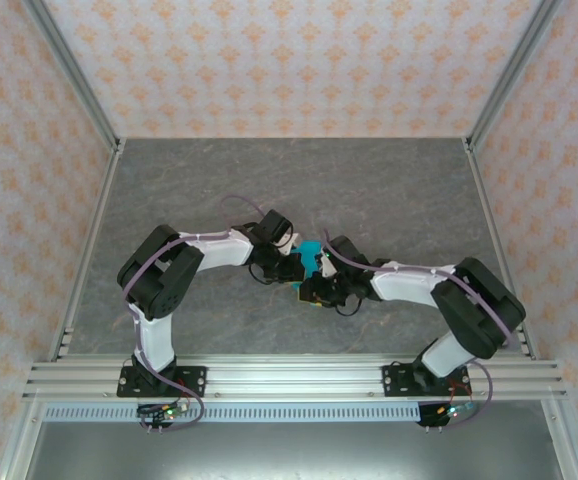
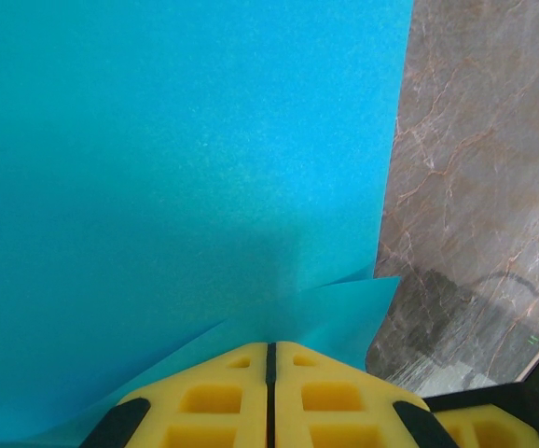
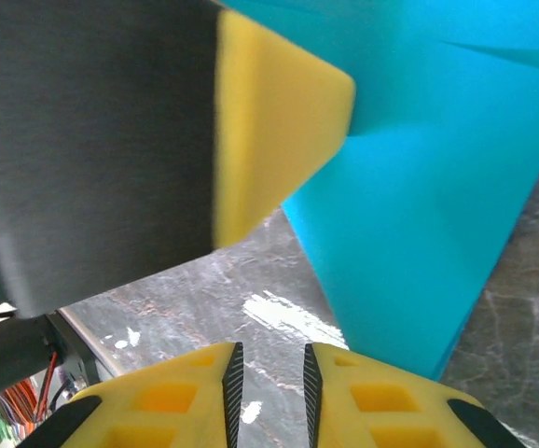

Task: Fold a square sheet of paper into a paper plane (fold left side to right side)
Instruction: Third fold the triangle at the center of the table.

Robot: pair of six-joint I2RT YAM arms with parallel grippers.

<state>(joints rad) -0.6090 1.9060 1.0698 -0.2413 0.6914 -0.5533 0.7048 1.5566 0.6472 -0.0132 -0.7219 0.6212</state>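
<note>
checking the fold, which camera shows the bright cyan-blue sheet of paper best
Left wrist view: the bright cyan-blue sheet of paper fills most of the frame, with its straight edge and an overlapping layer. Right wrist view shows a pointed part of it; top view a small, partly hidden patch.

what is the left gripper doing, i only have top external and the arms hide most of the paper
Observer: The left gripper is shut on the cyan paper, which spreads out from its tip.
Operator: and the right one
Observer: The right gripper stands slightly open with nothing in the gap; the table shows through it.
Operator: any folds
Observer: The left wrist view shows a small flap sticking out beside the pinch.
</note>
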